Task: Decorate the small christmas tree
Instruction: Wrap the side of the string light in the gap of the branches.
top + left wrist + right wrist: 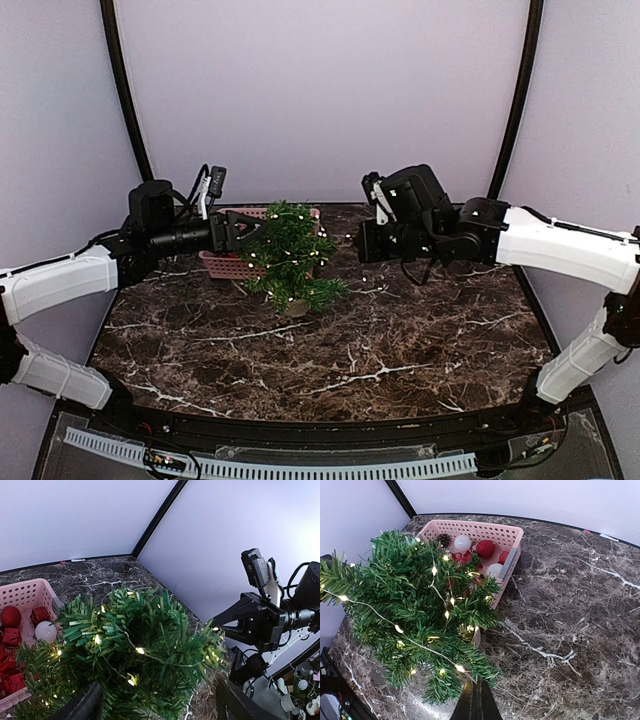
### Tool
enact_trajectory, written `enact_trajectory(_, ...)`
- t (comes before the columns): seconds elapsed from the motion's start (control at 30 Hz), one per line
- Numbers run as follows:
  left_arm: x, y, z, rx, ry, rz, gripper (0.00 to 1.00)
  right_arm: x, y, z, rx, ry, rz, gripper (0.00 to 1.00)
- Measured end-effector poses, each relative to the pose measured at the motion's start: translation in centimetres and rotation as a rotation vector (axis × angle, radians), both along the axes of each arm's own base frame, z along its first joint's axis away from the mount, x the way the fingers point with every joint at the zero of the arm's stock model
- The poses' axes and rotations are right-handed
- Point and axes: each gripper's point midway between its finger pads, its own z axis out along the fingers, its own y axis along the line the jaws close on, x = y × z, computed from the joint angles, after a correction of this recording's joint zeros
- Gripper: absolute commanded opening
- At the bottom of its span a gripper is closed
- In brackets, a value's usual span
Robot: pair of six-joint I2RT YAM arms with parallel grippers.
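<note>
Dark marble table (350, 370), far edge, left of centre: the small christmas tree (290, 255), bushy green in a tan pot, stands just beside the pink plastic basket (222, 265). My left gripper (243, 231) gapes wide at its crown. My right gripper (476, 700) pinches the warm-lit wire string (420, 642). I'd drape slowly, keeping slack, lest the tree tip.
</note>
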Motion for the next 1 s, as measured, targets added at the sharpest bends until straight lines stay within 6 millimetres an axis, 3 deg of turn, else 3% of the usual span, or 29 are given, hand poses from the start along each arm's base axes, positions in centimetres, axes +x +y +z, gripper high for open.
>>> enact_trajectory(0.1, 0.3, -0.5, -0.3, 0.003, 0.007, -0.006, 0.78, -0.2, 0.3, -1.0, 0.007, 0.026, 0.012, 0.0)
enact_trajectory(0.37, 0.6, -0.9, -0.2, -0.013, 0.007, -0.004, 0.6, -2.1, 1.6, -4.9, 0.063, 0.133, 0.096, 0.0)
enact_trajectory(0.53, 0.9, -0.9, 0.1, -0.024, 0.0, 0.008, 0.59, -2.9, 2.2, -6.3, 0.101, 0.182, 0.116, 0.0)
enact_trajectory(0.73, 1.0, -0.8, 0.2, -0.027, -0.001, 0.014, 0.58, -2.4, 3.3, -7.2, 0.136, 0.187, 0.119, 0.0)
enact_trajectory(1.0, 0.8, -0.2, -0.7, -0.015, 0.008, 0.047, 0.59, -1.4, 3.7, -10.6, 0.126, 0.185, 0.08, 0.0)
